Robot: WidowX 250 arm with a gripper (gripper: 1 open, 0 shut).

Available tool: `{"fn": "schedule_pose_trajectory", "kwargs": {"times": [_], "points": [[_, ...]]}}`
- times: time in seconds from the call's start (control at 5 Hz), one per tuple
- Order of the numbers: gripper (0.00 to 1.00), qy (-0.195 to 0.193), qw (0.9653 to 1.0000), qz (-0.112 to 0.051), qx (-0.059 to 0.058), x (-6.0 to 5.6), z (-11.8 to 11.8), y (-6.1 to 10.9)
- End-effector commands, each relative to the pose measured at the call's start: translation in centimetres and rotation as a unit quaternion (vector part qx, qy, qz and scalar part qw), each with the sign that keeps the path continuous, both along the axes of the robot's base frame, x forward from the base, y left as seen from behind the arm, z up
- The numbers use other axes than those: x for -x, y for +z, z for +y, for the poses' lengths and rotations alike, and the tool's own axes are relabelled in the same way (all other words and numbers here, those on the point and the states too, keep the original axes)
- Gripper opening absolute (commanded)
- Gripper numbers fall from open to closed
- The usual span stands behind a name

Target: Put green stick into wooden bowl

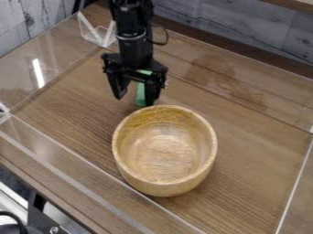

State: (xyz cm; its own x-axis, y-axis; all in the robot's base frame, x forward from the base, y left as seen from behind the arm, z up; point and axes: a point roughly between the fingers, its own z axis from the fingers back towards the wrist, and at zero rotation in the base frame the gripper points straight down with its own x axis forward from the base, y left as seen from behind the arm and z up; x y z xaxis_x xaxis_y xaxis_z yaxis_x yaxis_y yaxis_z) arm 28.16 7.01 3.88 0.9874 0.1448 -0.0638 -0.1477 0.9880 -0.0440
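Observation:
The green stick [143,92] lies on the wooden table just behind the far rim of the wooden bowl [166,149]. Only part of its bright green bar shows between the black fingers. My gripper [135,90] hangs straight down over the stick, open, with one finger on each side of it and the tips close to the table. The bowl is large, round, light tan and has nothing in it. It sits in front of the gripper, nearer the camera.
Clear plastic walls [49,137] fence the table on the left, front and right. A grey plank wall [244,23] runs behind. A crumpled clear plastic piece [95,32] sits beside the arm at the back.

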Motion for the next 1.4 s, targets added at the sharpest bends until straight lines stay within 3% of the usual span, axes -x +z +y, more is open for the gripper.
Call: {"fn": "schedule_pose_trajectory", "kwargs": {"times": [0.0, 0.2, 0.4, 0.8, 1.2], "points": [[1.0, 0.004, 0.9998, -0.014, -0.011, -0.4, 0.3, 0.4], [0.0, 0.005, 0.9998, -0.012, -0.013, -0.4, 0.3, -0.1], [0.0, 0.005, 0.9999, -0.005, -0.013, -0.2, 0.1, -0.3], [0.0, 0.02, 0.999, -0.038, 0.014, -1.0, -0.4, 3.8], [0.0, 0.036, 0.9945, -0.084, 0.052, -2.0, -1.9, 9.8]]}}
